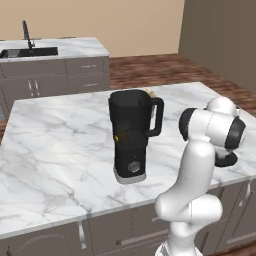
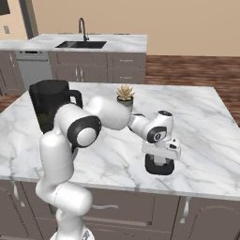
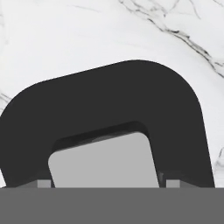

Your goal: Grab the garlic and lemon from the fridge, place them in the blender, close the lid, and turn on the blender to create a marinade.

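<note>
- Black rounded-square lid (image 3: 109, 105) with a light grey square centre lies flat on the marble, directly under the hand; in the hand view its dark rim arches over the grey square, and the gripper (image 2: 161, 163) sits right down over it.
- Whether the fingers have hold of the lid I cannot tell: the fingertips are hidden behind the hand in the right base view and barely rise into the hand view. How wide they stand is not clear either.
- From the right base view the lid (image 2: 159, 167) lies near the front edge of the white grey-veined marble island counter (image 2: 206, 136), with the white hand pointing straight down on it.
- In the left base view a sliver of the lid (image 1: 227, 160) peeks out beside the arm's dark-jointed elbow, at the island's right front part.
- Tall black blender (image 1: 131, 135) with a dark jar, side handle and round front knob stands upright on the counter, well apart from the lid; its jar top is uncovered (a small yellow glint shows through the jar wall, likely the lemon (image 1: 116, 137)).
- The same blender (image 2: 50, 105) shows at the left of the right base view, partly behind the arm.
- Small potted succulent (image 2: 125, 95) stands behind the arm on the island.
- Back counter with a sink and a dark faucet (image 2: 83, 28) runs along the far wall.
</note>
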You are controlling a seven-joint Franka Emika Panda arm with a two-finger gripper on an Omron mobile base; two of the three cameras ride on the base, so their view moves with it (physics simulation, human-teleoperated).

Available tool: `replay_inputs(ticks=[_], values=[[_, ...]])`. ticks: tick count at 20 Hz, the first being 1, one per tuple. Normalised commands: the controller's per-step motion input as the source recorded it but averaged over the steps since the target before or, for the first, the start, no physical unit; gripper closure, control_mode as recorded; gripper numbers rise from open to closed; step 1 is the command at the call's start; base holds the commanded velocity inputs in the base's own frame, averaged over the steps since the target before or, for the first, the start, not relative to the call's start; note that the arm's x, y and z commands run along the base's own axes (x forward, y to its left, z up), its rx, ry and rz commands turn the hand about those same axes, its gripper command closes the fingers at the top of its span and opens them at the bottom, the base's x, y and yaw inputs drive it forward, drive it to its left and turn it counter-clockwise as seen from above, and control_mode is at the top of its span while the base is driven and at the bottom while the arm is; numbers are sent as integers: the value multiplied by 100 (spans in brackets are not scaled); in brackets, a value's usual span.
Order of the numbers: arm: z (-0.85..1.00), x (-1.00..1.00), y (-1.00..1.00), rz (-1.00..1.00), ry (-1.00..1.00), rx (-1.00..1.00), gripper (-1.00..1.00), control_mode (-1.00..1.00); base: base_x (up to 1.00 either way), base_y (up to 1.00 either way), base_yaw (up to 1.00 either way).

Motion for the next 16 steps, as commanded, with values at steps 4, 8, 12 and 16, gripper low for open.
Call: replay_inputs(ticks=[4,8,12,16], values=[[84,-44,0,0,-8,0,100,-100,0,0,0],[100,-47,0,0,-9,0,100,-100,0,0,0],[100,-34,26,-3,-7,0,100,-100,0,0,0],[100,-15,65,-2,-6,0,100,-100,0,0,0]])
